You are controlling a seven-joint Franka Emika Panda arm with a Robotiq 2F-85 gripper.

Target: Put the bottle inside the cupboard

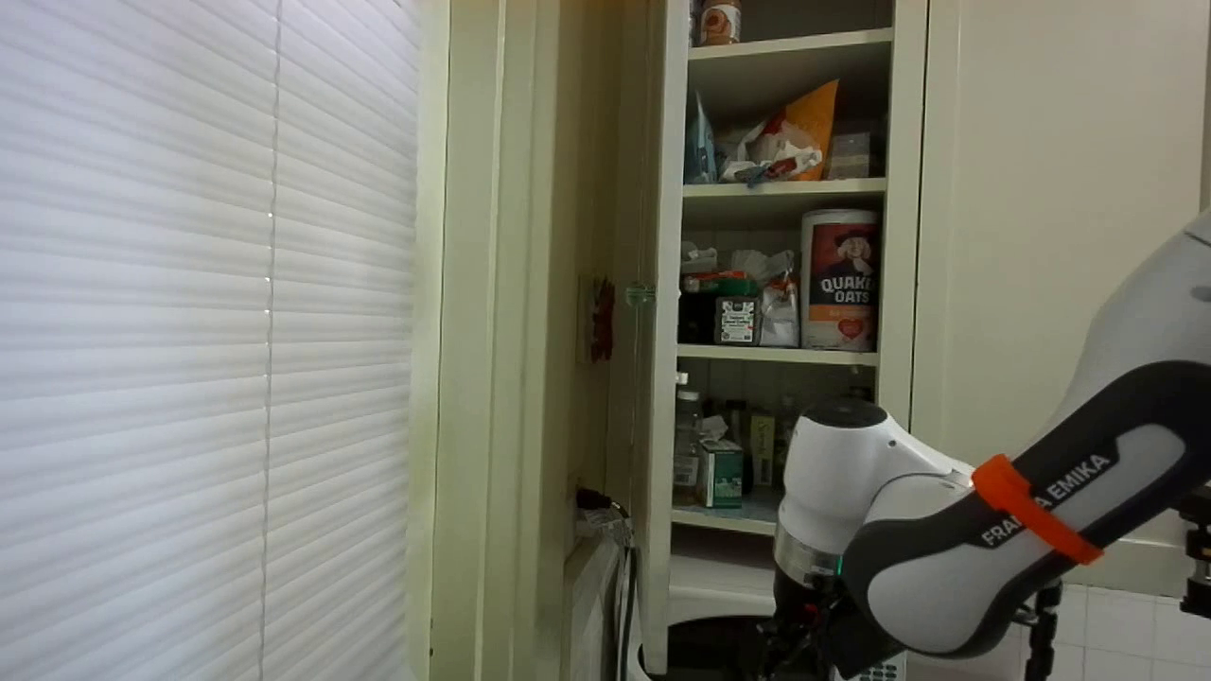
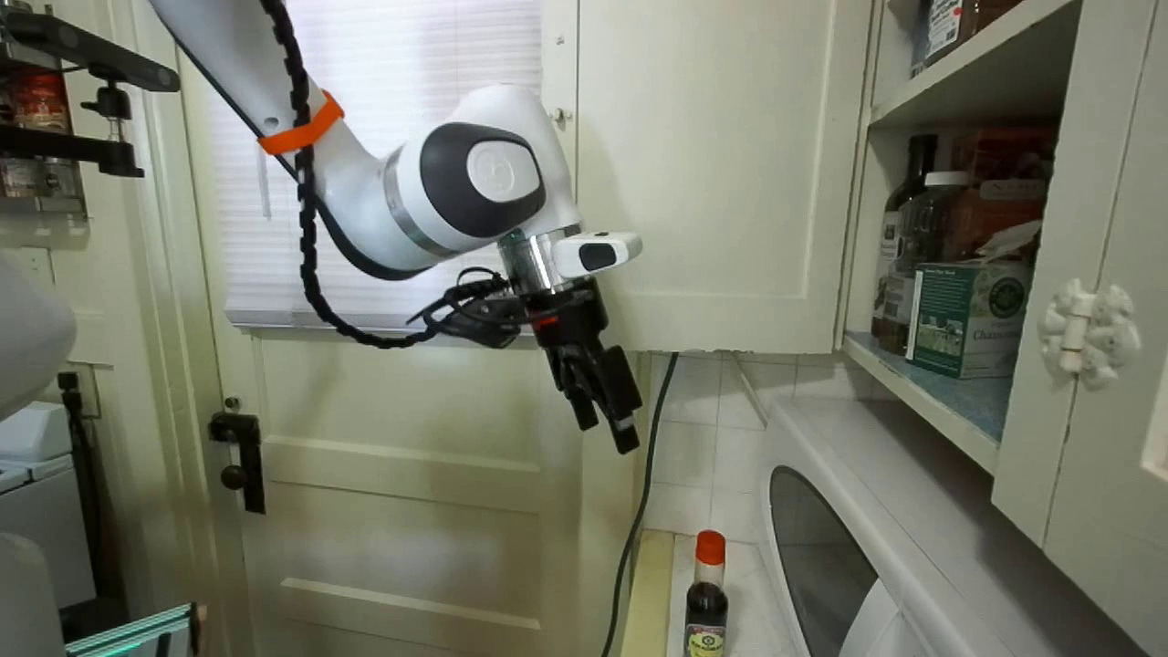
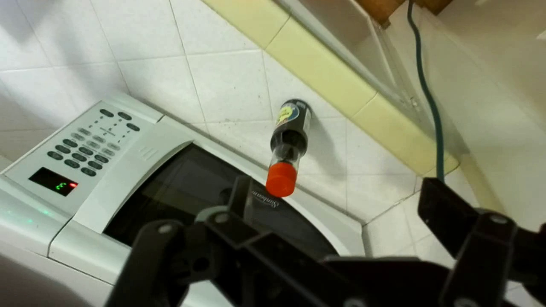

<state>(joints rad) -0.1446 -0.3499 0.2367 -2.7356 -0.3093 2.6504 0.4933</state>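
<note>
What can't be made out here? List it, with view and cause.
Bottle: label cut off by the bottom edge in an exterior view, print blurred in the wrist view.
Cupboard, lowest shelf: right end behind the arm in an exterior view.
Microwave: button lettering too small, door partly behind the gripper, in the wrist view.

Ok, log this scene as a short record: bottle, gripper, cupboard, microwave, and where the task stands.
bottle: upright on the tiled counter, dark contents, red-orange cap
gripper: open, empty, higher than the bottle
cupboard: door open; oats canister and green box among the contents
microwave: below the cupboard, display lit
task status: bottle not yet grasped or inside the cupboard
</note>
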